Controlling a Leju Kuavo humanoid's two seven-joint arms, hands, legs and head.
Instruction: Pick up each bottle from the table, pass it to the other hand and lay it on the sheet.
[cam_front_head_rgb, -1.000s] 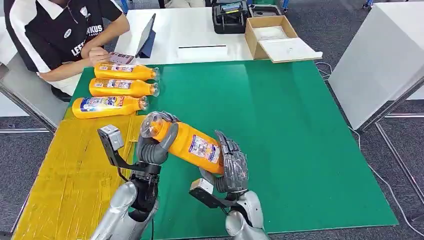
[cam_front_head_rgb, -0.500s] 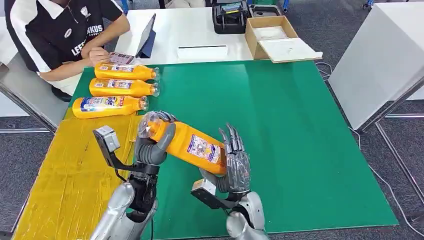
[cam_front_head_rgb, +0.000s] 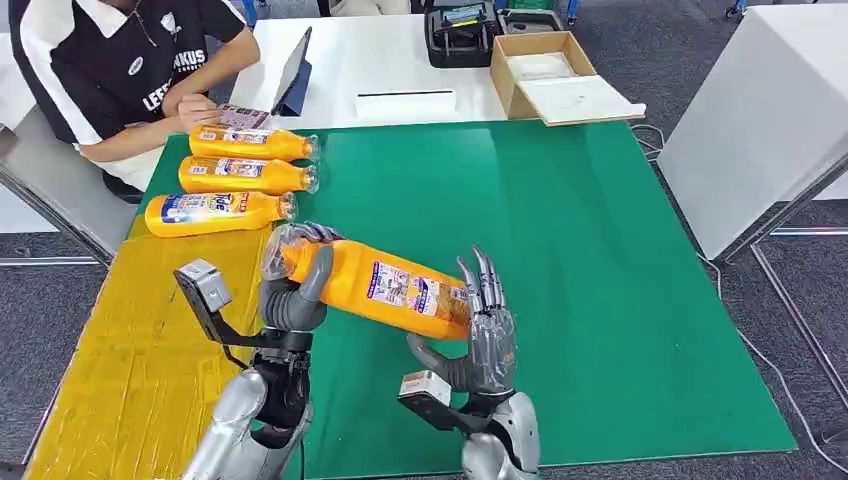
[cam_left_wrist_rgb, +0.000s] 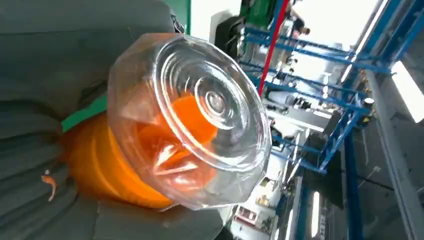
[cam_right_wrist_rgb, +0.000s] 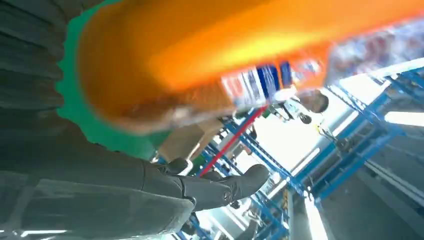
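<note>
Now we've the left hand (cam_front_head_rgb: 292, 290) gripping the orange bottle (cam_front_head_rgb: 385, 287) near its cap; right hand (cam_front_head_rgb: 483, 335) fingers spread, open beneath its base.

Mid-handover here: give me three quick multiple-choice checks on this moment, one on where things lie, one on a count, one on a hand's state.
1. Where do the laid-down bottles lie?
A. In the cardboard box
B. At the far left of the table, by the seated person
C. On the floor

2. How many orange bottles are in the head view in all?
A. Two
B. Three
C. Four

3. What is the right hand doing?
A. Its fingers are spread, off the bottle's base
B. It grips the bottle's cap
C. It hangs below the table

Answers:
1 B, the three laid bottles lie side by side near the person.
2 C, three lying plus the held bottle.
3 A, the right hand stands with fingers straight, while the left hand holds the bottle near its clear cap.
</note>
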